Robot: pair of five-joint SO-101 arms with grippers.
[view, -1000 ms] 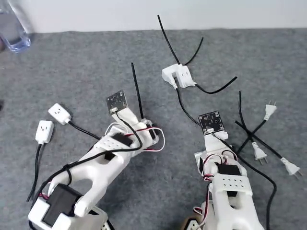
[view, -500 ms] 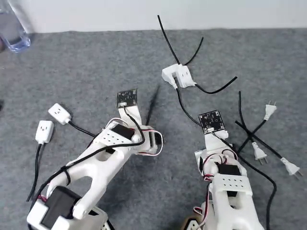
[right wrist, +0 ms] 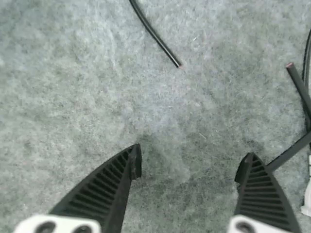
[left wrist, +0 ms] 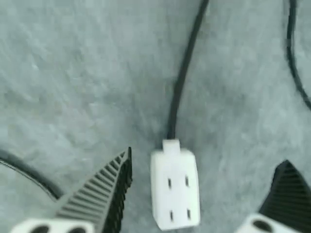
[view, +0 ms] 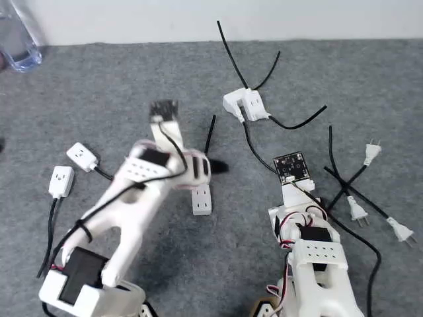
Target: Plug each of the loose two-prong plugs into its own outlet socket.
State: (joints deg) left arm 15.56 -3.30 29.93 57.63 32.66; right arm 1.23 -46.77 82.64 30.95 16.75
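Nearest us, the right arm point(view: 318, 264) hangs over the grey bench point(view: 99, 86). The right pincer point(right wrist: 193, 156) is spread wide above bare surface, gripping nothing, and a cut cord end point(right wrist: 170, 58) lies just beyond it. Off to that arm's outer side sit three loose plugs: the nearest plug point(view: 402, 232), a middle plug point(view: 357, 211) just past it, and a far plug point(view: 372, 152) further back, their black cords crossing.

Across to the left arm point(view: 132, 198): the left pincer point(left wrist: 206, 162) is wide open too. A white socket point(left wrist: 175, 189) lies flat on the bench between its fingers, touching neither, and its black cord point(left wrist: 183, 77) runs straight away.

Out on the left edge lie two spare sockets, one nearer point(view: 61, 181) and one just behind point(view: 82, 156). Farther back, a joined white pair point(view: 244, 104) sits mid-bench. A clear bottle point(view: 16, 39) stands in the far corner.
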